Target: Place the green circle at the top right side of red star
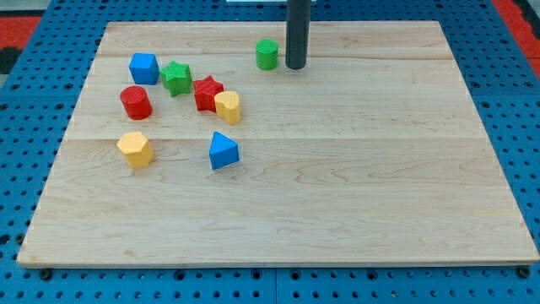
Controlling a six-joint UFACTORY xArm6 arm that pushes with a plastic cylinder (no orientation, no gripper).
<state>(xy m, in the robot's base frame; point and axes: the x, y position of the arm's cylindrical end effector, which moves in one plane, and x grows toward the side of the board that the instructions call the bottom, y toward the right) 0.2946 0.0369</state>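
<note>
Our rod stands upright at upper centre, my tip [295, 66] on the counter [337, 186] just right of the green circle [267, 54]; no jaws. Red star [207, 92] lower left.

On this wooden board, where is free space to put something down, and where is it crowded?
Free: the whole half toward the view's right of my tip and the blue triangular block, plus the strip along the view's bottom edge of the wooden board. Crowded: the view's upper left, where the red star block, yellow block and green star block cluster.
</note>
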